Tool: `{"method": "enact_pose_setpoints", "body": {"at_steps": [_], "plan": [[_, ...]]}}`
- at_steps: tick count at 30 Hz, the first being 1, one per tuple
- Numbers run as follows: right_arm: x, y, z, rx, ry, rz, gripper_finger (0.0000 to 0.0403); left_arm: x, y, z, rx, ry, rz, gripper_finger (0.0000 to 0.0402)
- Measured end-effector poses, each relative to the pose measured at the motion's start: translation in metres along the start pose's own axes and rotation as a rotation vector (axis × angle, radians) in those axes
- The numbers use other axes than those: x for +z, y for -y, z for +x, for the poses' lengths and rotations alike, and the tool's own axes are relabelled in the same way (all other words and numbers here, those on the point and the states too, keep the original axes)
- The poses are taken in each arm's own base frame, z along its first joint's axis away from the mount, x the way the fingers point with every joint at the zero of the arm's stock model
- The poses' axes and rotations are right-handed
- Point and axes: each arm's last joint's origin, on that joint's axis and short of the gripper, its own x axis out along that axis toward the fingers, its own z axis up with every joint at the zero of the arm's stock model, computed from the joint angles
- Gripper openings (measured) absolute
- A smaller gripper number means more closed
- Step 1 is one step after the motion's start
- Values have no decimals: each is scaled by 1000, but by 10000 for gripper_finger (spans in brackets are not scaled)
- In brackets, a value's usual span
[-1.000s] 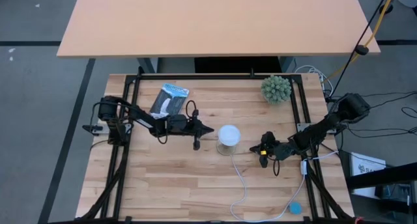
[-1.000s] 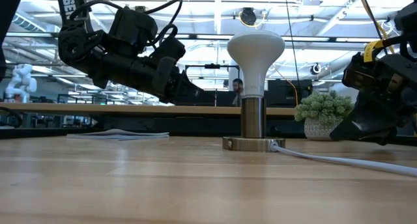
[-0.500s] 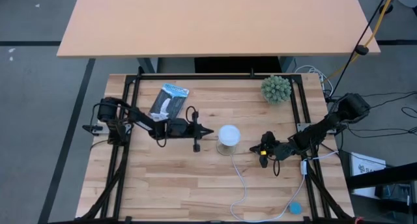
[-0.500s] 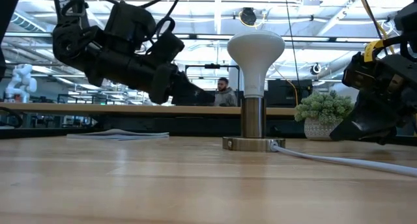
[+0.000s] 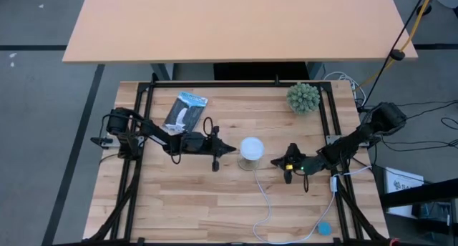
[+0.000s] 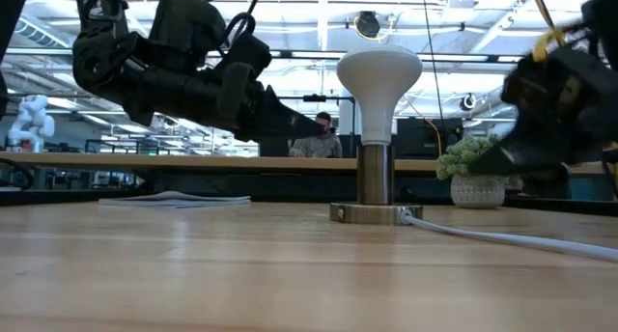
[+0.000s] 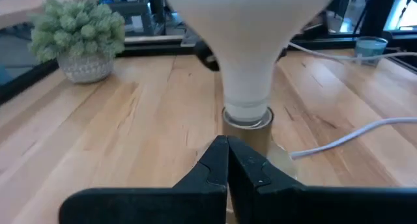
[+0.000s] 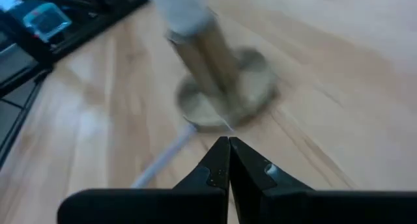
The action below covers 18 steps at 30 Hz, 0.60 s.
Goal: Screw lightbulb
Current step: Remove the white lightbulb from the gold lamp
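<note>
Lightbulb, smooth white dome, upright in brass socket mid-table on pale wood. Left gripper and right gripper flank it, fingers pressed together, empty.

Your left gripper is creeping down the high view, its closed tips still sitting left of the lightbulb. Your right gripper, fingers together, is lifting near the brass socket, tips now higher above the table. In the low view the right arm is lifting and blurring at the right edge.
</note>
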Motion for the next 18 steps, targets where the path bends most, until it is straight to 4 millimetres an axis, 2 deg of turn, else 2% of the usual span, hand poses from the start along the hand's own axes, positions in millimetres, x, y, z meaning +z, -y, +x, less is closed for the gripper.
{"method": "enact_pose_setpoints", "body": {"at_steps": [9, 13, 18], "plan": [[34, -45, 22, -14, 70, -330, 0, 4, -13, 7, -55, -17, -48, 0], [45, -56, 27, -15, 98, -359, 0, 6, -18, 11, -65, -35, -35, 0], [48, -60, 28, -8, 92, -370, 0, 12, -29, 15, -41, -26, -39, 0]]}}
